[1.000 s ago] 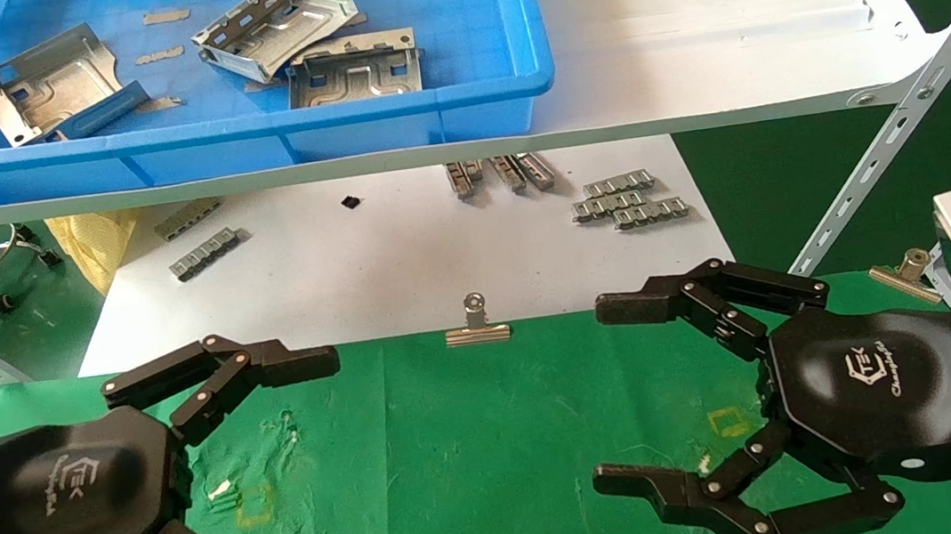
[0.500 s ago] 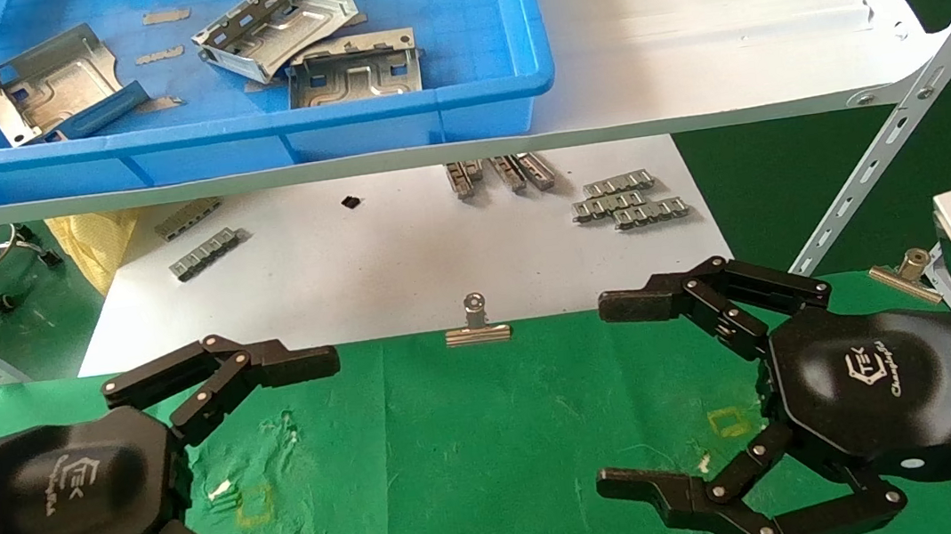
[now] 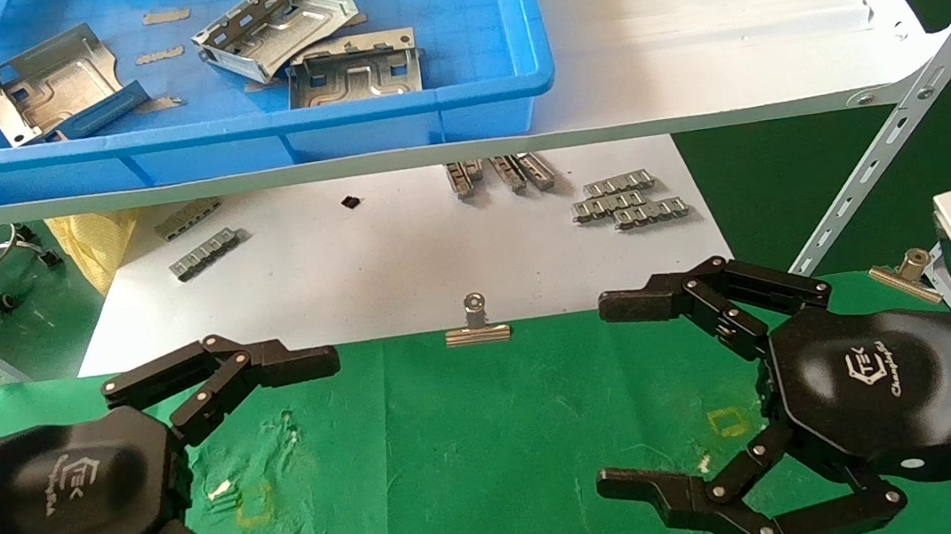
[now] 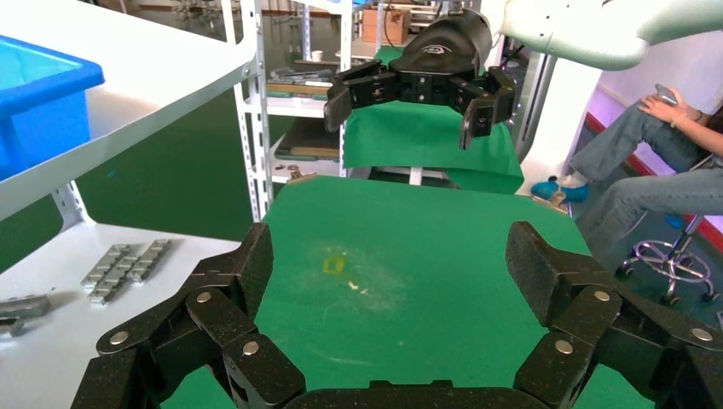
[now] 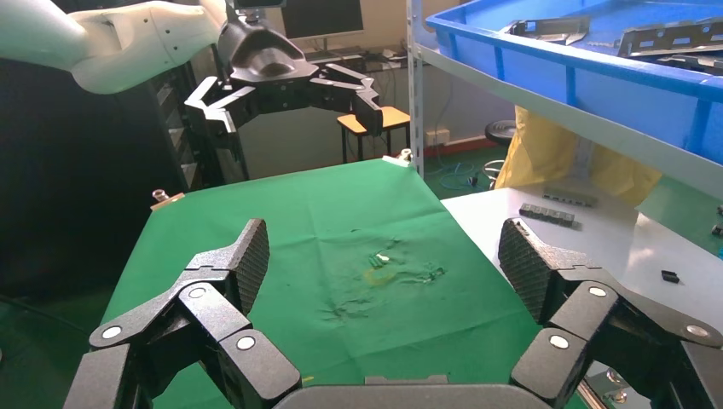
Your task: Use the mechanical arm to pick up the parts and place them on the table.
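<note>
- Three silvery stamped parts point(image 3: 305, 40) lie in the blue bin, two overlapping, one apart.
- Both black claw grippers, left point(image 3: 317, 451) and right point(image 3: 624, 393), hover spread over the green table point(image 3: 478, 446).

Three silvery stamped sheet-metal plates point(image 3: 47, 85) in one blue plastic tray point(image 3: 451, 55); two black claw grippers point(image 3: 317, 451); five silver binder clips point(image 3: 477, 325); several small grey ridged strips point(image 3: 629, 200), their exact count unclear

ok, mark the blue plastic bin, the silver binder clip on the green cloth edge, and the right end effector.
Blue plastic bin point(image 3: 500, 89): head view, front rim.
Silver binder clip point(image 3: 478, 333): head view, flat jaw bar.
Right end effector point(image 3: 625, 398): head view, midway between fingertips.
</note>
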